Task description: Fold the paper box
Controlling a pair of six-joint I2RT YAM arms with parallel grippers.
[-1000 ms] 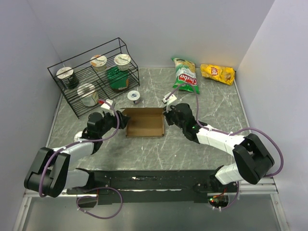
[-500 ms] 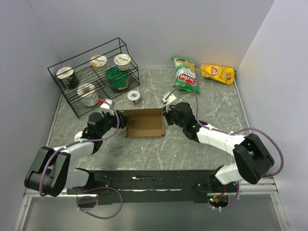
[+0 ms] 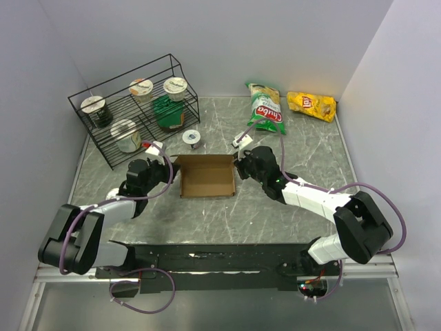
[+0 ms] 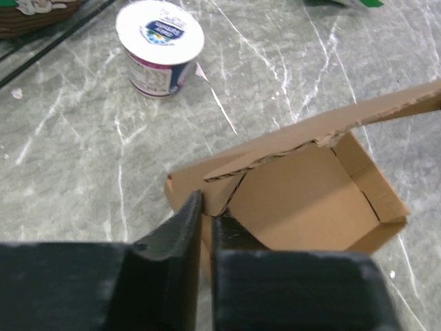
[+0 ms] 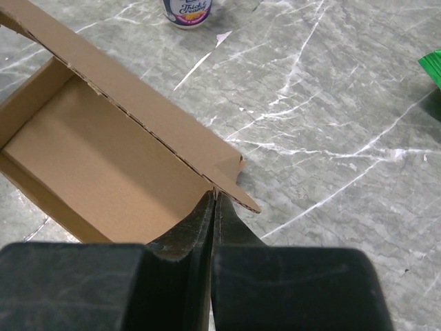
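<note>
- Box (image 3: 205, 178) sits open-topped mid-table (image 3: 275, 221), between both tools.
- Left tool (image 4: 207, 210), nearly closed, pinches the left end of its raised back flap.
- Right tool (image 5: 213, 200), fully closed, touches the right end of its raised back flap.
- Rack (image 3: 120, 78) holds four cups (image 3: 140, 87).

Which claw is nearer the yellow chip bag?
Right. The right gripper is at the right end of the paper box, the yellow chip bag beyond it; the left gripper is at the box's left end.

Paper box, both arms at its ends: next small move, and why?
Probably squeeze the left gripper onto the left end of the paper box's raised back flap: its fingers straddle that flap with a thin gap, and whether they clamp it is unclear. The right gripper is shut on the opposite end, bracing it.
</note>
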